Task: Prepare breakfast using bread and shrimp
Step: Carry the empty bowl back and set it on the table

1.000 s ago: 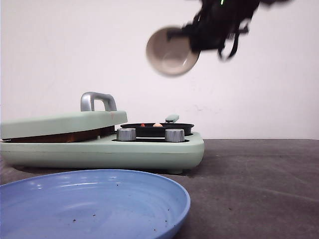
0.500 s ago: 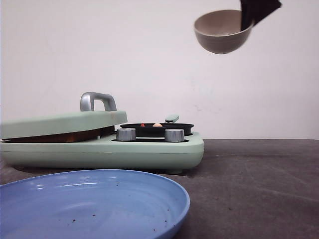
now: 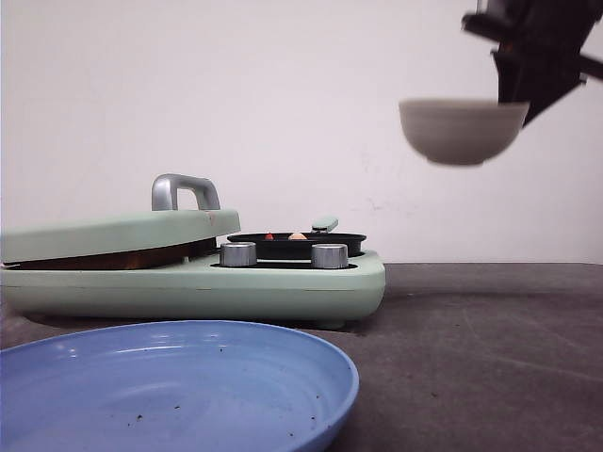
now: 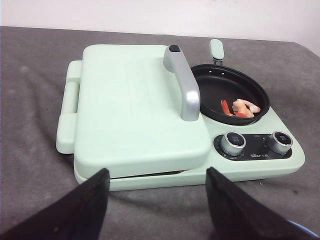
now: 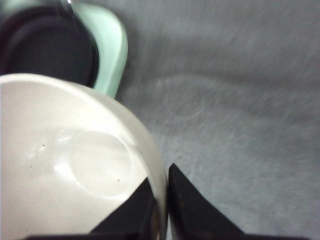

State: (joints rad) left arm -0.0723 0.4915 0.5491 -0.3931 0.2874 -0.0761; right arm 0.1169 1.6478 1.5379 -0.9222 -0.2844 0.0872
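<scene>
High at the right of the front view, the right gripper (image 3: 513, 89) pinches the rim of an upright, empty beige bowl (image 3: 461, 131), well above the table. Left gripper (image 4: 157, 200) hovers with fingers spread before the closed mint-green cooker (image 4: 140, 115). Shrimp (image 4: 241, 107) lie in its black pan (image 4: 210, 85), curled, long axis indeterminate. Grey table (image 3: 490, 339); blue plate (image 3: 179, 386) nearest; white wall (image 3: 188, 94) behind.

- The black control panel (image 4: 256, 148) on the mint-green cooker (image 4: 150, 120) carries small pale print between its knobs, too tiny to read.
</scene>
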